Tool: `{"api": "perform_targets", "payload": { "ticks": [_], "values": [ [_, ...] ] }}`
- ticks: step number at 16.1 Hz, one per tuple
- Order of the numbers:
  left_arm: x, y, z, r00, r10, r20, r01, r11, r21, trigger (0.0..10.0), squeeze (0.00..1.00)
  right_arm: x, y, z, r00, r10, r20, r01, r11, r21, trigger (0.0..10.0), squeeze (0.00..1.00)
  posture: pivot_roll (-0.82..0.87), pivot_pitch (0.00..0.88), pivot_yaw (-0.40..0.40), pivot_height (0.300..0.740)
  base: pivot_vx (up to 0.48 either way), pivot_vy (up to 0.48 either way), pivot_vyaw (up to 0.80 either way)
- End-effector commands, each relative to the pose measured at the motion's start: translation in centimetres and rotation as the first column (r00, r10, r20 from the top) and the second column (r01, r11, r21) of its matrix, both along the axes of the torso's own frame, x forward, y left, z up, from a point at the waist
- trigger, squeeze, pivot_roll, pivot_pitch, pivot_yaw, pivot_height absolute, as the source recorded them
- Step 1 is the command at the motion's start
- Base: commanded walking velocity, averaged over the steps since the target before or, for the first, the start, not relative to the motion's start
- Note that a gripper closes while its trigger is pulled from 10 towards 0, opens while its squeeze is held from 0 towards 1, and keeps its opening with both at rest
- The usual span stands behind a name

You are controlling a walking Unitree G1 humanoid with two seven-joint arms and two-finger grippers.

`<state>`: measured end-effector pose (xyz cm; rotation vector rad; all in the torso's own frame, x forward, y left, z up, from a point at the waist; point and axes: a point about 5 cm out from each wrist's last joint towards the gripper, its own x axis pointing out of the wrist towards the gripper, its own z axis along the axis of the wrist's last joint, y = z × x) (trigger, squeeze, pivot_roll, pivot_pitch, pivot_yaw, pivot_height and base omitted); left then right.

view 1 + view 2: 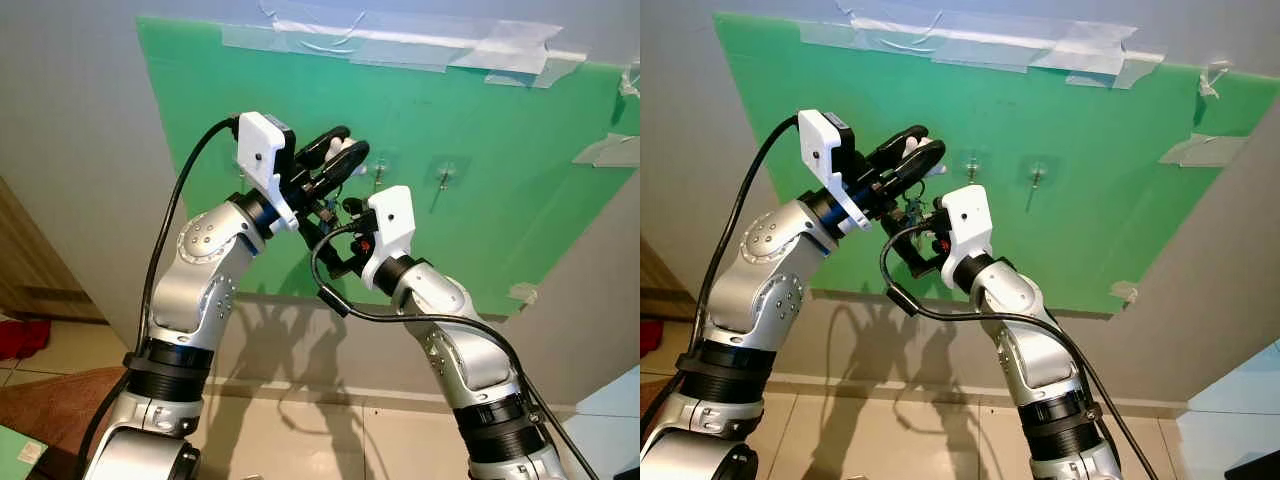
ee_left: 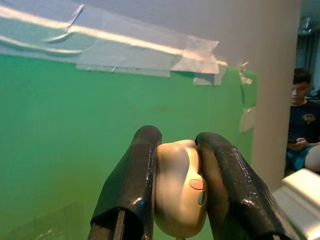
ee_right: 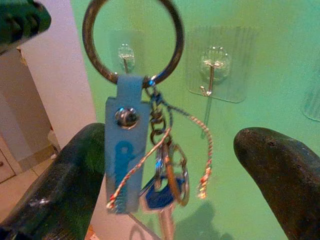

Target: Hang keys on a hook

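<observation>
Nearest, in the right wrist view: right gripper [image 3: 170,165] spread wide, black fingers [image 3: 75,175] well apart and closed on nothing. Between them, hanging free, the keys [image 3: 162,195] on a large metal ring [image 3: 132,40], with a blue leather tab [image 3: 125,150], a blue-headed key and a braided cord (ring's upper edge cut off by the frame). No contact seen between the bunch and either right finger.

Left gripper [image 1: 335,155] raised just above the right one, clamped on a cream-coloured fob [image 2: 180,185]; both fingers pressed against its sides, per the left wrist view. Link between fob and ring not visible (cannot tell).

Both silver arms lifted toward the wall, grippers close together in front of the green board [image 1: 480,180].

Behind: three clear adhesive hooks [image 3: 215,70] stuck on the board, side by side, all bare. Ring in line with the hook nearest the left arm [image 3: 125,55] in the right wrist view, yet apart from it and not on it.

Farther: board taped along its top edge with clear tape [image 1: 970,45]. Beyond the wall corner, a seated person [image 2: 302,120].
</observation>
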<state>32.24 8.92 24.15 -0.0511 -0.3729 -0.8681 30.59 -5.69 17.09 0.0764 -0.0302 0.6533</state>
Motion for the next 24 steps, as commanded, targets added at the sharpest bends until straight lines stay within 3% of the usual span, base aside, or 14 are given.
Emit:
{"api": "perform_targets", "payload": {
  "ticks": [1, 7, 12, 19, 24],
  "values": [
    [0.2, 0.4, 0.3, 1.000, 0.017, 0.020, -0.017, 1.000, 0.010, 0.0, 0.00, 0.2, -0.4, 0.5, 1.000, -0.016, 0.015, 0.016, 1.000, -0.002, 10.0, 0.00, -0.09, 0.000, 0.008, 0.740, 0.000, 0.000, 0.00],
    [0.6, 1.8, 0.4, 0.999, 0.042, 0.020, -0.042, 0.999, 0.002, 0.0, 0.00, 0.3, -1.3, 0.7, 0.999, -0.046, -0.002, 0.046, 0.998, 0.043, 10.0, 0.00, -0.09, 0.000, 0.008, 0.740, 0.000, 0.000, 0.00],
    [0.3, 1.7, 0.3, 1.000, 0.024, 0.016, -0.024, 1.000, 0.004, 0.0, 0.00, 0.5, -1.6, 1.5, 0.999, -0.054, 0.004, 0.054, 0.995, 0.086, 10.0, 0.00, -0.09, 0.000, 0.008, 0.740, 0.000, 0.000, 0.00],
    [0.1, 1.5, 0.0, 1.000, 0.013, 0.010, -0.013, 1.000, 0.010, 0.0, 0.00, 0.2, -0.9, 2.9, 0.999, -0.033, 0.025, 0.029, 0.992, 0.119, 10.0, 0.00, -0.08, 0.000, 0.008, 0.740, 0.000, 0.000, 0.00],
    [0.3, 1.6, -0.1, 0.999, 0.033, 0.007, -0.033, 0.999, 0.017, 0.0, 0.00, -0.3, -0.5, 2.5, 1.000, -0.012, 0.010, 0.010, 0.994, 0.105, 10.0, 0.00, -0.08, 0.000, 0.009, 0.740, 0.000, 0.000, 0.00]
  ]
}}
